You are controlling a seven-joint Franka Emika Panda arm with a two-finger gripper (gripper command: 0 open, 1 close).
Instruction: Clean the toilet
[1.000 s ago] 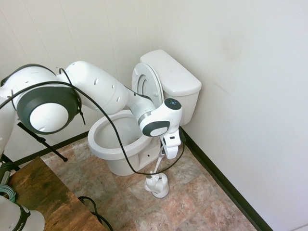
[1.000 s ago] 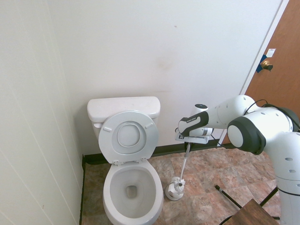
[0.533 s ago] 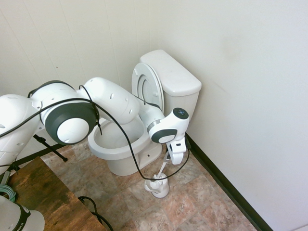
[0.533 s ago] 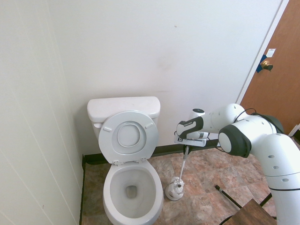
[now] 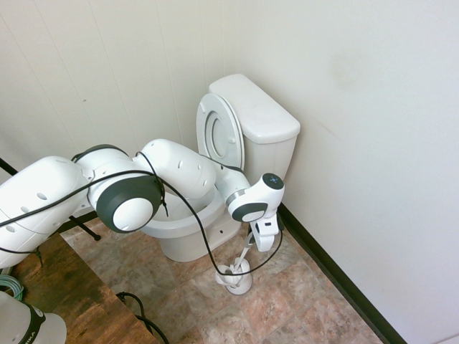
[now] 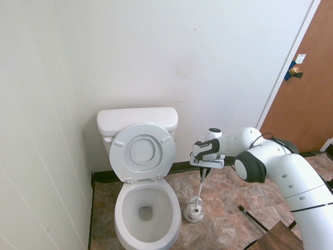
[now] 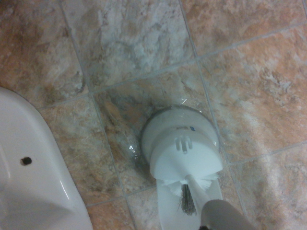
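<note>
I have the gripper (image 5: 261, 247) clamped on the upper end of the toilet brush handle (image 6: 200, 184), pointing straight down, just right of centre in the second exterior view. The toilet (image 6: 147, 205) fills the lower left of that view, seat and lid up against the tank, bowl open. The brush holder (image 5: 234, 276) stands on the tiled floor (image 7: 249, 76) just beside the bowl's base, at lower centre of the first exterior view.

In the wrist view the bristle head (image 7: 188, 199) sits at the holder's mouth, low in the frame; I cannot tell whether it is fully seated.

I judge the step in hand is setting the brush into its holder. To do it well I want the handle near upright, not leaning as it does now, and the head centred over the opening so the light holder doesn't tip or slide. I'd only let go once the brush stands on its own.
</note>
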